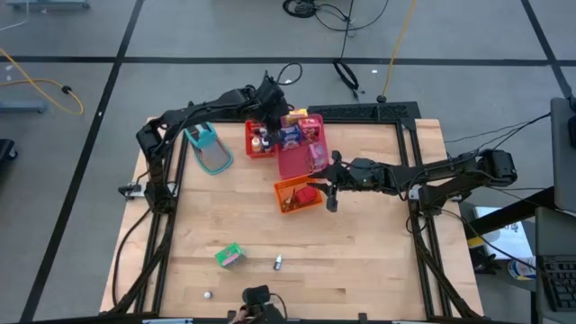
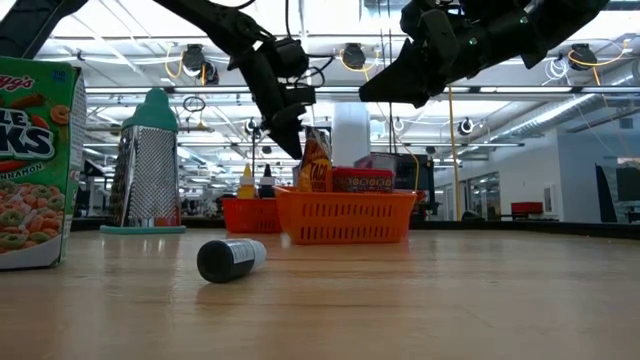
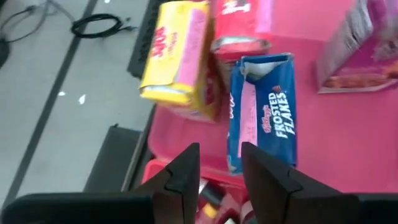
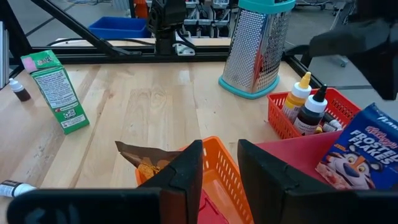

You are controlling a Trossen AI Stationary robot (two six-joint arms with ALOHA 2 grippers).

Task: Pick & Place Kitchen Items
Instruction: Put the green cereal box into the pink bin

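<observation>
Setting: wooden tabletop point(image 1: 360, 252) in a dark frame, open hall with ceiling lights behind.
Loose items, left part: green cereal box point(image 1: 229, 256) lies alone near the front edge; small dark bottle point(image 1: 278, 263) lies on its side just beside it; small dark bottle with a white cap point(image 1: 207, 294) stands upright further front.
Handling, green box: judged light, stiff card, crushable; take it across the narrow faces.
Handling, bottle: judged round and prone to roll; pinch across the body, not the ends.
Box grater: teal top and base, at the back left, apart from the trays.
Left gripper point(image 3: 219, 163): over the back of the pink tray point(image 1: 297, 162); fingers slightly spread, nothing between them.
Below it: blue Frosted Flakes box point(image 3: 264, 112) stands leaning in the pink tray; yellow packet point(image 3: 177, 53) just beside it at the rim.
Red tray point(image 1: 252, 144): holds small sauce bottles, touching the pink tray.
Orange tray point(image 1: 286, 198): holds a brown packet point(image 4: 146, 160), judged soft and crinkly.
Right gripper point(image 4: 219, 165): above the orange tray's edge; fingers slightly apart, holding nothing.
</observation>
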